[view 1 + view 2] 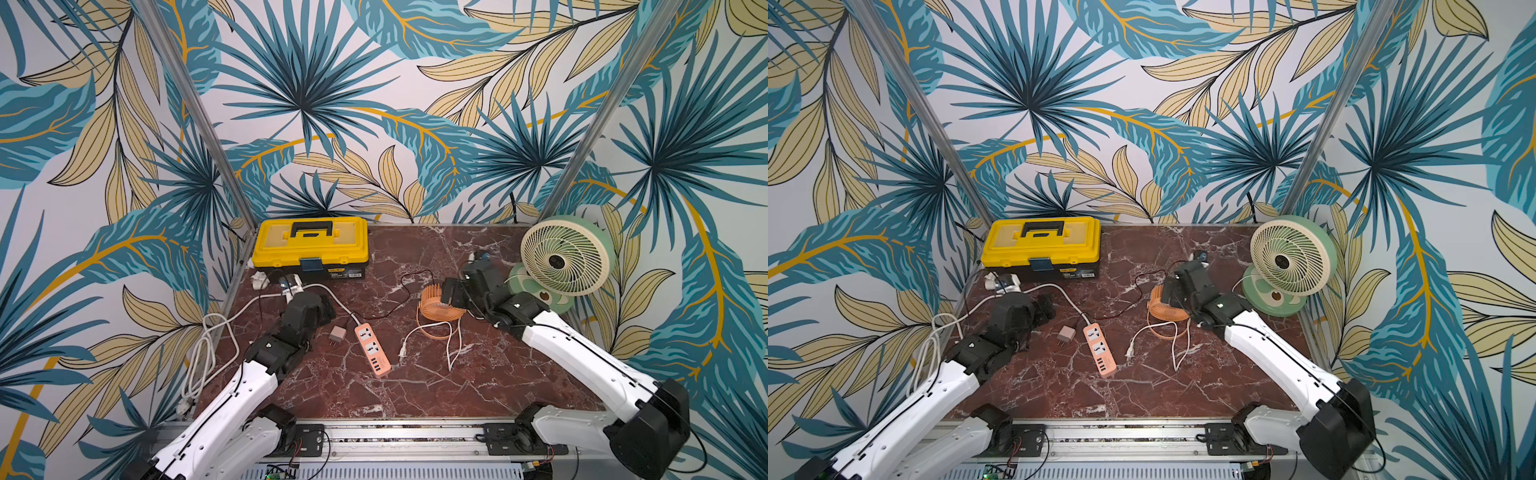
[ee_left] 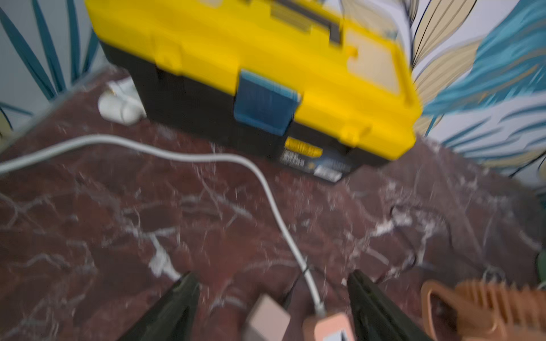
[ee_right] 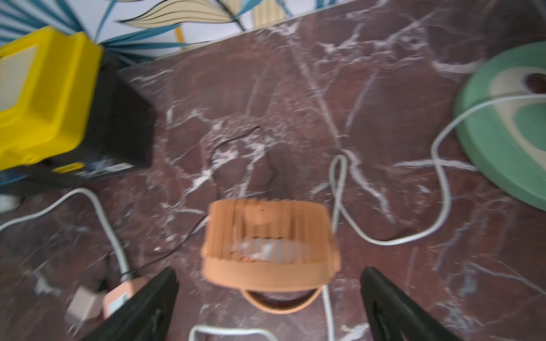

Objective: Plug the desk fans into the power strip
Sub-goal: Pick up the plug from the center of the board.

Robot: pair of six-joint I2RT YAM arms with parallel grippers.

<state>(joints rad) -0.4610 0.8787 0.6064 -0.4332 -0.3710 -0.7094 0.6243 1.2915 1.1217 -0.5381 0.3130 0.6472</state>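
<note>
Tabletop with two arms. The power strip [image 1: 372, 350] [image 1: 1099, 350] lies flat on the table [image 1: 415, 395], a little left of centre. It runs on a diagonal, sockets facing up, with its USB end nearer and to the right. Its cord [image 1: 249, 305] leaves the far end, curves left past the toolbox [image 1: 311, 245] at the far left, and hangs in loops over the left edge.

An adapter [image 1: 336, 333] lies just left of the strip, apart from it. A white plug [image 1: 402, 353] lies just right of the strip, also apart. Its cord [image 1: 451, 353] loops on the table below the orange fan [image 1: 438, 307], which sits right of centre. In the right wrist view a white cord reaches the base of the green fan [image 1: 565, 259], which stands in the far right corner. A thin black cord [image 1: 395, 307] lies between the orange fan and the adapter; its ends are too small to tell.

The left gripper [image 2: 271, 273] hangs over the strip's far end. Its jaws are wide and hold nothing; the adapter and the strip's cord end show between the fingers [image 2: 180, 295]. The right gripper [image 3: 269, 269] hangs over the orange fan, jaws wide on either side of it and not touching it. Both wrist views are blurred.
</note>
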